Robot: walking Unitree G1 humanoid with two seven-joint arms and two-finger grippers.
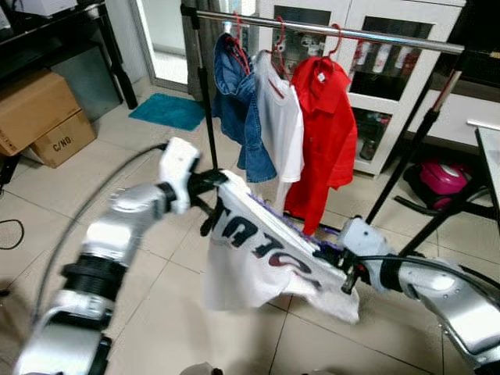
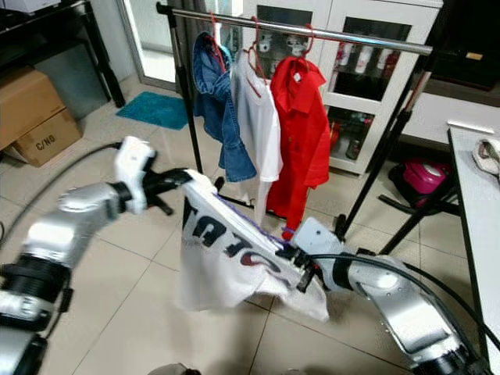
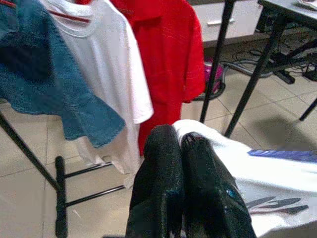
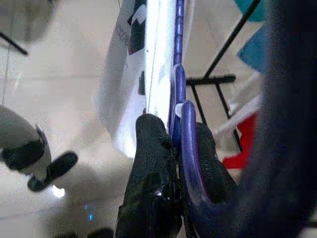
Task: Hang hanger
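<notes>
So the robot's got the white printed t-shirt [image 1: 258,258] stretched between both arms, low and in front of the clothes rack [image 1: 328,31]. The shirt is already on a purple hanger [image 4: 184,148], and I'd guess it's carried spread out like that so the fabric doesn't slide off on the way up.

The right gripper [image 4: 173,144] has its fingers squeezed tight on the hanger's hook end. The left gripper [image 3: 181,148] is closed too, pinching the far edge of the shirt.

The long axis runs diagonally — high on the robot's left, dropping to its right, with the hook end on the right side.

On the rail there's a denim jacket [image 1: 238,109], a white shirt [image 1: 281,125] and a red shirt [image 1: 328,133] — free rail sits beyond the red one.
</notes>
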